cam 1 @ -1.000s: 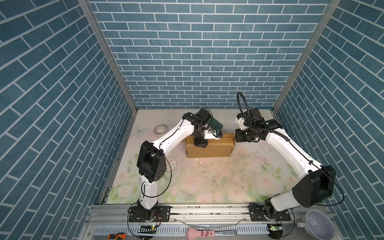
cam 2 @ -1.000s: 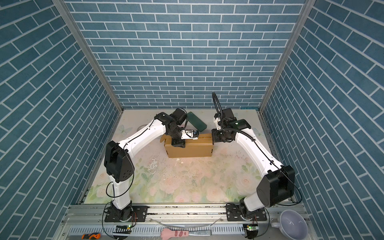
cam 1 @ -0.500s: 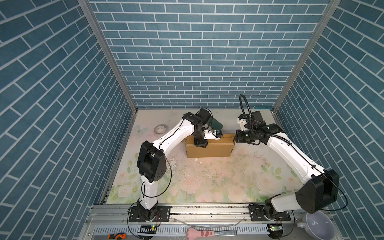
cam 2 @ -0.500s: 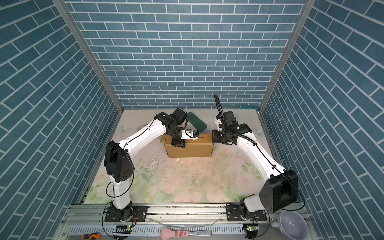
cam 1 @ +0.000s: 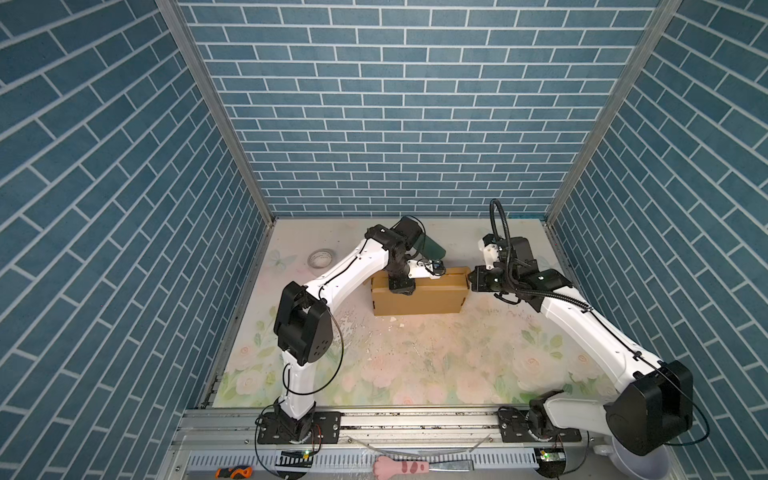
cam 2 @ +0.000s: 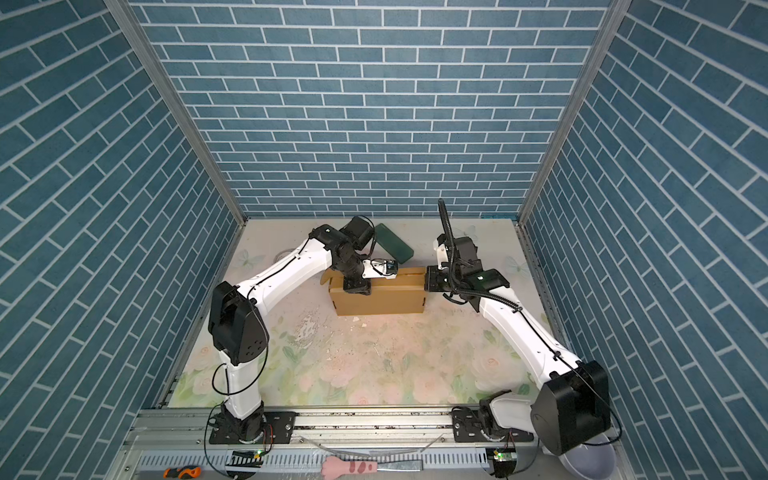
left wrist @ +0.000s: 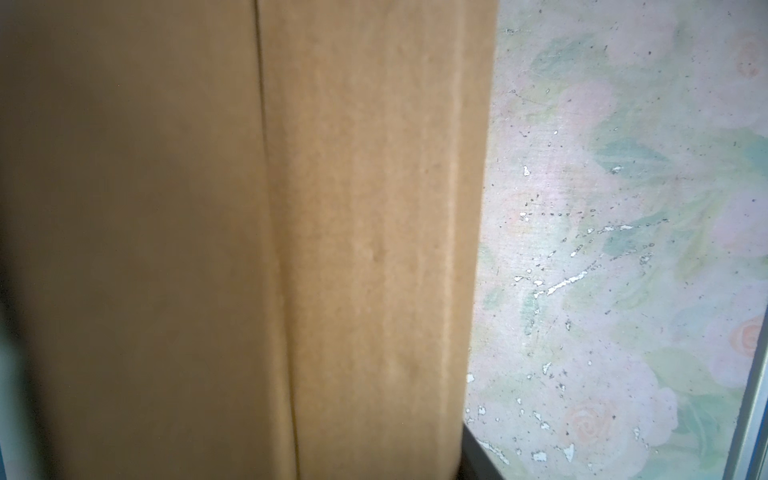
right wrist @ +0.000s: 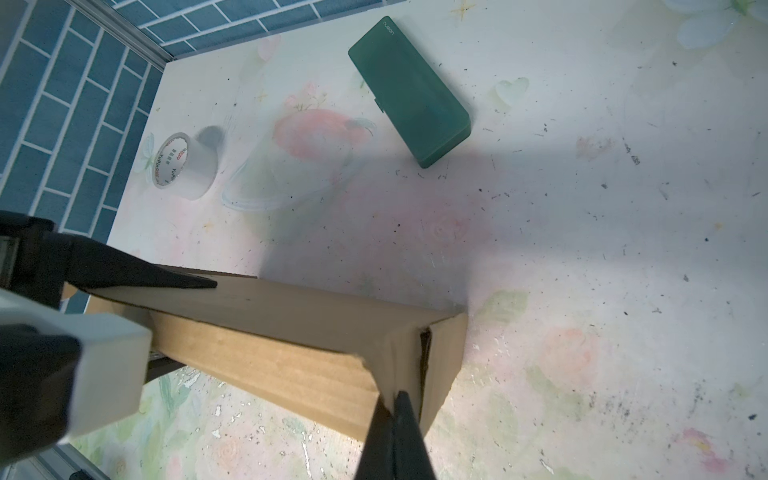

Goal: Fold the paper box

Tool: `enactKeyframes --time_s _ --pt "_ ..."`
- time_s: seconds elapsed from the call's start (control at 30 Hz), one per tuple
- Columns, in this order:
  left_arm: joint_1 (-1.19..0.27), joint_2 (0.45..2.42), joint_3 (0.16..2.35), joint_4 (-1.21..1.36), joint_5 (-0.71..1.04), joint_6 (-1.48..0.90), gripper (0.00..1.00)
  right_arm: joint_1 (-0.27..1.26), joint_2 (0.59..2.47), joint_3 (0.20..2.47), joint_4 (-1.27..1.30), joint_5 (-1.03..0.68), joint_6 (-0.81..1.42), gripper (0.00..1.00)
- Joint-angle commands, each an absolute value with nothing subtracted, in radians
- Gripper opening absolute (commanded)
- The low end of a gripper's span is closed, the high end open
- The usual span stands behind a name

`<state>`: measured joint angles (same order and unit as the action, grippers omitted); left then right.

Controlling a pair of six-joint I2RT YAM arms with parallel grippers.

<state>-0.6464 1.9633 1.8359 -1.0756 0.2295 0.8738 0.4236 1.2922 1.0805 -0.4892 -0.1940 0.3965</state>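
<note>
The paper box [cam 1: 417, 297] [cam 2: 380, 299] is folded brown cardboard standing on a long edge at the back middle of the table. My left gripper [cam 1: 401, 287] [cam 2: 356, 289] comes down over the box's top edge near its left end and is shut on it. In the right wrist view one black finger [right wrist: 166, 279] lies on the far face of the box [right wrist: 291, 332]. The left wrist view is mostly filled by cardboard [left wrist: 365, 249]. My right gripper [cam 1: 471, 278] [right wrist: 395, 401] is shut, its tips pressed against the box's right end flap.
A dark green flat block [cam 1: 430, 249] [right wrist: 409, 89] lies behind the box. A roll of clear tape [cam 1: 321, 258] [right wrist: 183, 164] lies at the back left. A grey bowl [cam 1: 636, 457] sits off the front right corner.
The right arm's elbow has swung outward to the right and lower, while its gripper stays at the box's right end. The left arm and the box have not moved.
</note>
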Motion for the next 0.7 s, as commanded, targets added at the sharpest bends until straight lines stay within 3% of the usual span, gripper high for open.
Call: enactKeyframes --time_s 0.0,0.23,0.43,0.67 --pt "-0.649 1.993 1.829 -1.037 0.231 0.877 0.37 0.419 1.319 1.041 -0.541 -0.138 0.412 0.00" --pt "-0.647 1.964 1.921 -1.072 0.150 0.875 0.61 0.419 1.331 1.073 -0.586 -0.126 0.384 0.00" --pt "-0.647 1.922 1.984 -1.133 0.141 0.861 0.67 0.419 1.342 1.091 -0.597 -0.124 0.381 0.00" --pt "-0.626 1.784 1.854 -1.053 0.136 0.791 0.68 0.419 1.347 1.091 -0.595 -0.126 0.384 0.00"
